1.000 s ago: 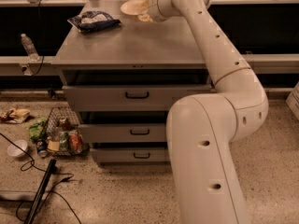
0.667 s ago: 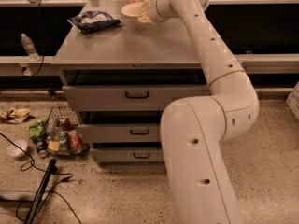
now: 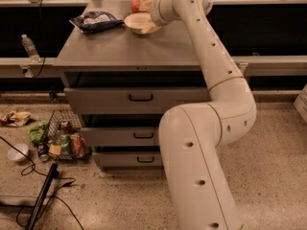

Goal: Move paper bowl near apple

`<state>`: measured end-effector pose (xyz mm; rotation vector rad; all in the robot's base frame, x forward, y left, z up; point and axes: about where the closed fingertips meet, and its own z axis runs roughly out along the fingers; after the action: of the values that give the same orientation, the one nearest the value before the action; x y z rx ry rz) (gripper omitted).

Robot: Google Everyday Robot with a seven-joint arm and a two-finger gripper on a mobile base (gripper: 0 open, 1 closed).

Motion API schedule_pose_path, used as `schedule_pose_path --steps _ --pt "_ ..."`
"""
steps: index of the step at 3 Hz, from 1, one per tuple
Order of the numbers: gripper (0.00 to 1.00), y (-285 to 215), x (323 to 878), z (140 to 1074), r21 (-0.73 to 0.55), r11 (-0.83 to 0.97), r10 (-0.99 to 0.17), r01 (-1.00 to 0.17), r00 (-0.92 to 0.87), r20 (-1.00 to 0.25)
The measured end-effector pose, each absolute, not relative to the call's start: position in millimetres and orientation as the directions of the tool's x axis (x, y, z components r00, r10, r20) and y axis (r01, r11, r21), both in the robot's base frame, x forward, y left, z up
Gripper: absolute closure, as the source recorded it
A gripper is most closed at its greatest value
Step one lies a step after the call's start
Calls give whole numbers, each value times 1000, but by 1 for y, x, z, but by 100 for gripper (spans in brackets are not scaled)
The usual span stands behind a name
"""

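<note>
The paper bowl (image 3: 136,22) is a cream-white shallow bowl at the back middle of the grey cabinet top (image 3: 120,49). The apple (image 3: 140,5), red-orange, sits just behind the bowl near the cabinet's far edge. My gripper (image 3: 151,23) is at the bowl's right rim and is wide open, letting go of the bowl slightly tilted at the surface. The wrist hides most of the fingers. The bowl and the apple are close together, with a small gap between them.
A dark blue chip bag (image 3: 95,20) lies on the cabinet top left of the bowl. My white arm (image 3: 211,104) curves down the right side in front of the drawers. On the floor at left are a wire basket of cans (image 3: 64,140), a small white bowl (image 3: 17,152) and cables.
The gripper has brought the paper bowl down and toward the front, so the apple behind it now shows. The chip bag has not moved.
</note>
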<state>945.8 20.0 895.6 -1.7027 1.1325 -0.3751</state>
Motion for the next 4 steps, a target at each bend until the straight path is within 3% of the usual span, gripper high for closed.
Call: schedule_pose_path --steps 1,3,4 --pt "0 7 939 908 -868 -36 -810 -494 524 -265" --pt "0 -131 897 994 -841 222 -804 -494 395 -445" --pt "0 -126 867 994 -748 245 -777 -617 337 -532"
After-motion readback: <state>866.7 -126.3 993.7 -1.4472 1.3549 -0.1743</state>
